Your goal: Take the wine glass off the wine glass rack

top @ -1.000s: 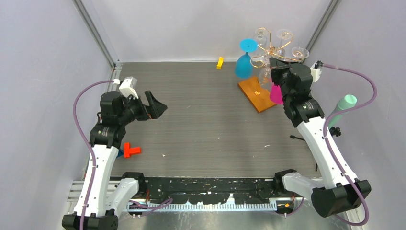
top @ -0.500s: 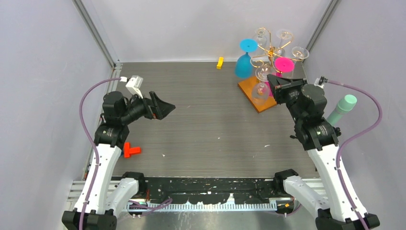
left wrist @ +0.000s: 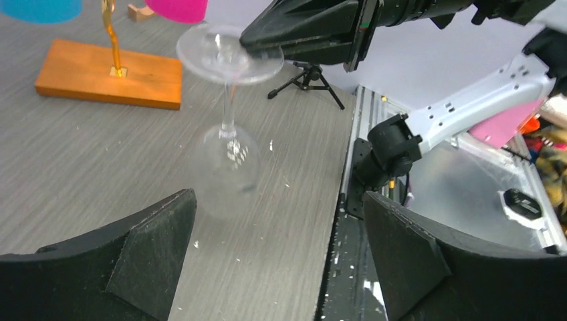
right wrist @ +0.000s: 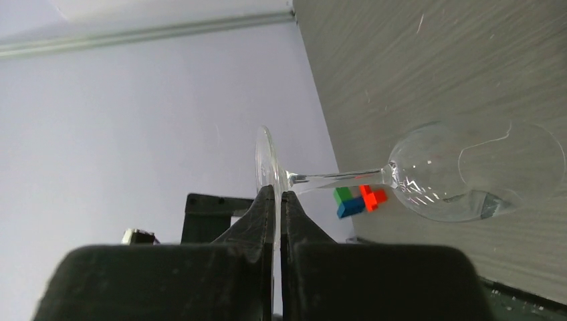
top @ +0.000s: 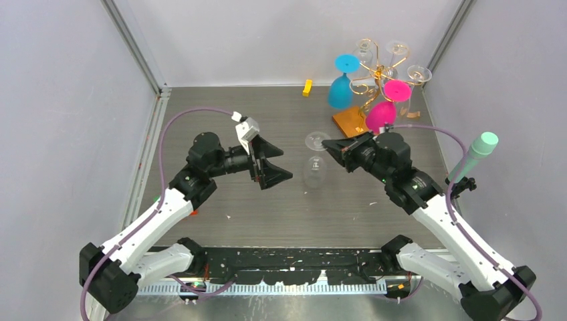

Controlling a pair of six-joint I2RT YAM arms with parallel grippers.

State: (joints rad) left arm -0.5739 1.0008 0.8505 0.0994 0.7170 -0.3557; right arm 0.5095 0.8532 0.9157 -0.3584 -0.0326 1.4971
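The wine glass is hanging upside down over the middle of the table, well apart from the wine glass rack that is standing at the far right corner. It is already off the rack. The right gripper is pinching only the edge of the flat foot, with its jaws nearly together, so the bowl is pointing down; whether the rim is touching the table I cannot tell. The left gripper is facing the bowl from the left, fully open and holding nothing. I am thinking the grip is the weak point: thin smooth glass is being held at one edge, so the glass could swing or slip out. If the left fingers are pushing the bowl before closing, or the right is releasing too early, the glass may fall and break.
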